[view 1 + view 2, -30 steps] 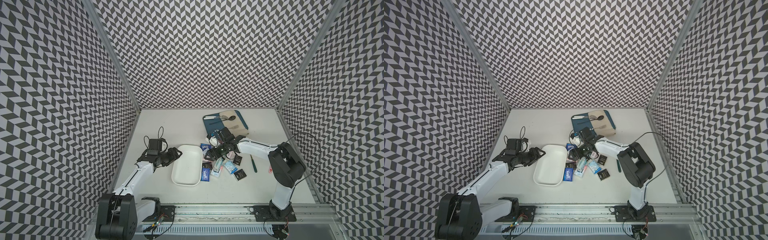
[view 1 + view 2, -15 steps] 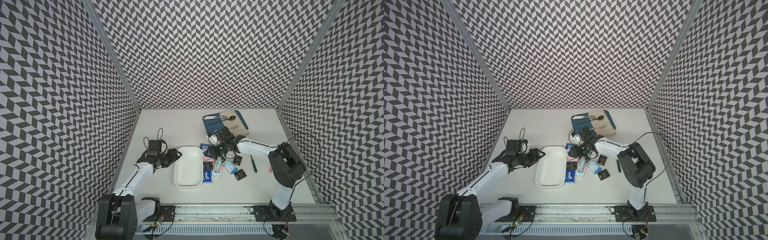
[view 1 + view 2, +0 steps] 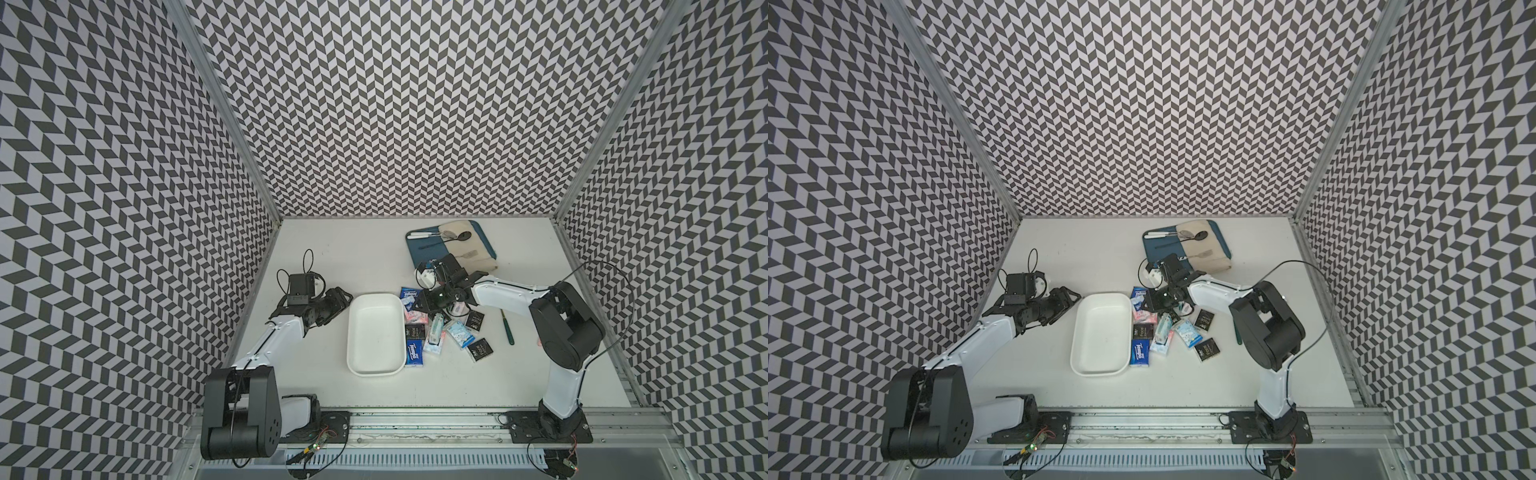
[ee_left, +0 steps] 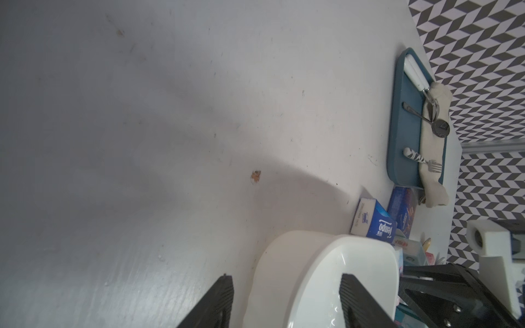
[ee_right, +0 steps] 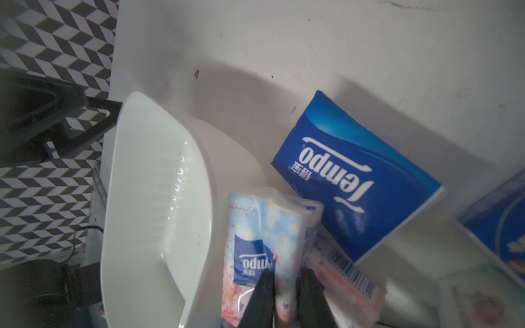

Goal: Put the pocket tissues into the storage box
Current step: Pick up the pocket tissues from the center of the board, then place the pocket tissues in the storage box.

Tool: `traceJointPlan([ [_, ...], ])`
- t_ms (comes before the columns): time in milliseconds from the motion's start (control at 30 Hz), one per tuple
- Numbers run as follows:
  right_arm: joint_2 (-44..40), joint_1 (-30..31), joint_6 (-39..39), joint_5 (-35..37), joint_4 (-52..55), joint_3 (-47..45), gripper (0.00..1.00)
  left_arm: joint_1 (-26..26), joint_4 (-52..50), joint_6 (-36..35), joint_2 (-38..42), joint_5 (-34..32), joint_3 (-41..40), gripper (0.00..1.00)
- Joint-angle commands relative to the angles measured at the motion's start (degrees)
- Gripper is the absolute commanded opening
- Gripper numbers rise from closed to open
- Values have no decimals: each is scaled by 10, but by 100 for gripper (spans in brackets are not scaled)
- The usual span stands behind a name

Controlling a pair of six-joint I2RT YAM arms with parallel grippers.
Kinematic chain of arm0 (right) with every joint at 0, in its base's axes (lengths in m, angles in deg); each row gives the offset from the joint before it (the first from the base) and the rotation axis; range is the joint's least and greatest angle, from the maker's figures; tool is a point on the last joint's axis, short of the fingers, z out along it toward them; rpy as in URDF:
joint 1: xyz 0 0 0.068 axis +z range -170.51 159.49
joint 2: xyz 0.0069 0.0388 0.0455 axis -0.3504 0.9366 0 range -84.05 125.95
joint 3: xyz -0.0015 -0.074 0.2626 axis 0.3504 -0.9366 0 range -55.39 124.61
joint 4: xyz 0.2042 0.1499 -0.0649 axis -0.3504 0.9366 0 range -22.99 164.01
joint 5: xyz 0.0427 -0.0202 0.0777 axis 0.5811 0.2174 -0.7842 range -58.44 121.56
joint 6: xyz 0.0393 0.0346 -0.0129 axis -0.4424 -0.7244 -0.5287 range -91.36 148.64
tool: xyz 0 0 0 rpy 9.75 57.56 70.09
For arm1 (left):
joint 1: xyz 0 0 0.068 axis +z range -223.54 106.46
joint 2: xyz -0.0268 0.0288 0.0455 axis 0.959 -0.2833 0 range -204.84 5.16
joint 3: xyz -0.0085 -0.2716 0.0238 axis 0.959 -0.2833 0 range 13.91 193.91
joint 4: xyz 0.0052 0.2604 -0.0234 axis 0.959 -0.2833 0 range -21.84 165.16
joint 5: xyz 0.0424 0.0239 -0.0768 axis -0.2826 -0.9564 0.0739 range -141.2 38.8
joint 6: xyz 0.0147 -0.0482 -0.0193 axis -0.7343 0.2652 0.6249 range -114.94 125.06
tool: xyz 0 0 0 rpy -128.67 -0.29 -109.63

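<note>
Right end effector (image 5: 284, 285) pinching pink-white floral plastic tissue packet (image 5: 264, 244), just right of shallow white plastic storage box (image 3: 374, 332), far corner. Remaining wrapped tissue packets (image 3: 415, 351) lie clustered on white surface (image 3: 332, 249), right of box. Left end effector (image 3: 343, 305) spread, at box's left rim.

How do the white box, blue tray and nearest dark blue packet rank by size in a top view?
1. White box
2. Blue tray, though it lies farther back, so unsure
3. Dark blue packet

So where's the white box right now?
In both top views the box sits centrally, between the left gripper on its left and the tissue packets strewn along its right side.
</note>
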Motion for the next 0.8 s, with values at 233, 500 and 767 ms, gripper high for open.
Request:
traceJointPlan([
  [233, -94, -17, -71, 45, 24, -6, 6, 9, 76, 11, -26, -1, 34, 65],
  [500, -148, 38, -144, 36, 12, 0, 5, 9, 78, -25, -28, 9, 22, 65],
  [767, -71, 155, -227, 31, -40, 40, 6, 9, 71, -40, -19, 17, 18, 66],
])
